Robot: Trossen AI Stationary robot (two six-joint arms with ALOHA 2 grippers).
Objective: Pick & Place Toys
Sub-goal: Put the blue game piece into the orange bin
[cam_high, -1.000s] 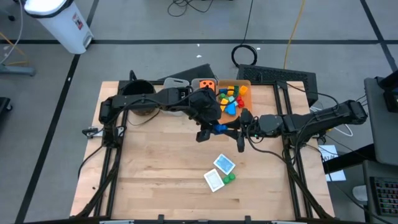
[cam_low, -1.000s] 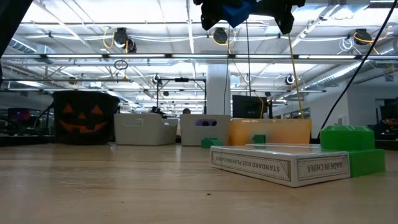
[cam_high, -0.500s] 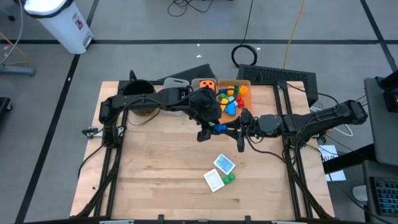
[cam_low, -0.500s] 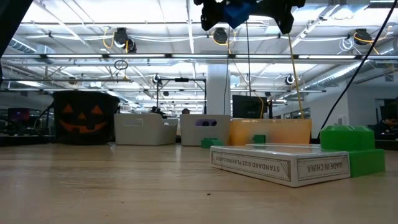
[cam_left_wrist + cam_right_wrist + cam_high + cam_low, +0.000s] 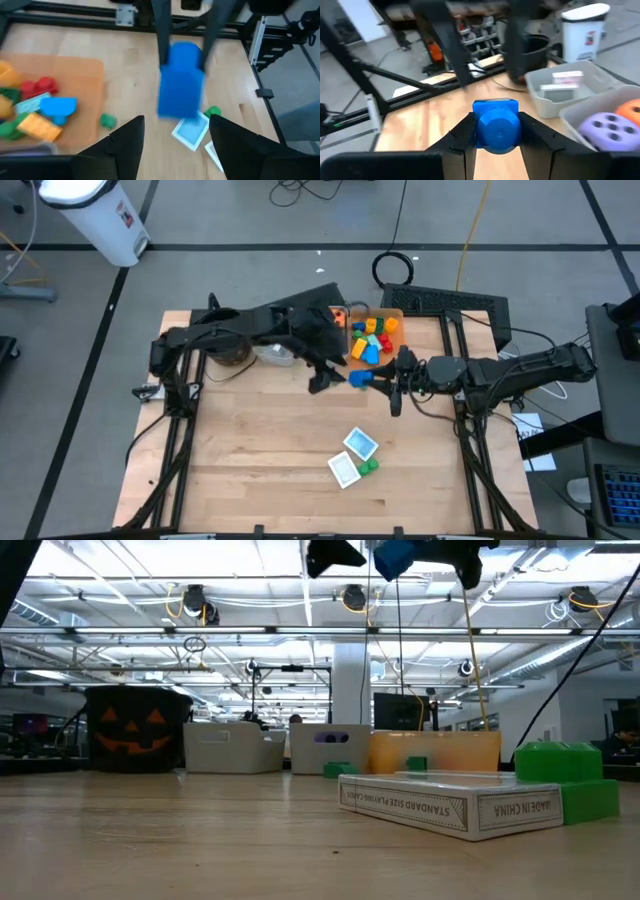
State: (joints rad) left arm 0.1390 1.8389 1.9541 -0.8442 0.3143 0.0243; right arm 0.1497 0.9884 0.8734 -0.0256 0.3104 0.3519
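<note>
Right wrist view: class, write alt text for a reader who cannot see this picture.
The right gripper holds a blue block between its dark fingers above the wooden table. Beyond it stand a grey bin holding white cards, a purple die, and a black pot.

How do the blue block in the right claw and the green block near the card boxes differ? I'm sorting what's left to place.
The blue block is gripped in the right claw, up above the table; the green block rests on the table, untouched. The blue one hangs near the orange bin; the green one lies against a card box, farther from the bins. Both are small plastic toy blocks, not yet in a bin.
</note>
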